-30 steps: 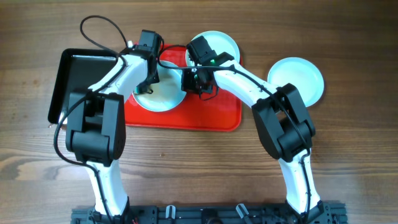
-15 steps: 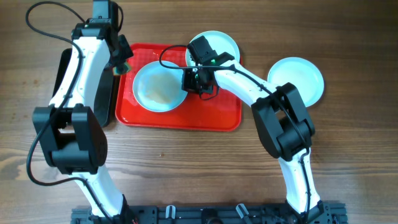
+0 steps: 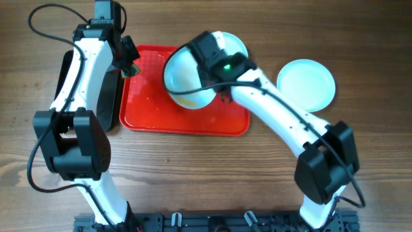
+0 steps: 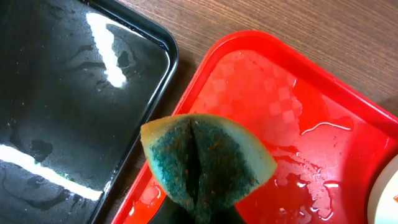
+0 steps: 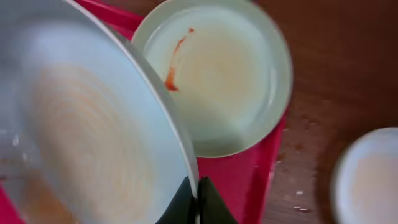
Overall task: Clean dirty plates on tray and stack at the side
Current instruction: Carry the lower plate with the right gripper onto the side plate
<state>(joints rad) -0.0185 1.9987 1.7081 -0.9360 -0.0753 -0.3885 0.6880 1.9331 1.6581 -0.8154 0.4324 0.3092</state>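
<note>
Plates sit at three stages: a lone plate (image 3: 306, 82) lies on the wood at the right of the overhead frame, seemingly finished. A tilted plate (image 3: 185, 76), faintly orange, is clamped by its rim in the right gripper (image 5: 194, 200) above the red tray (image 3: 154, 119). A smeared plate (image 5: 217, 81) lies at the tray's upper right. The left gripper (image 3: 127, 64) pinches a green sponge (image 4: 205, 165) at the tray's upper left edge. Roughly a third looks done.
</note>
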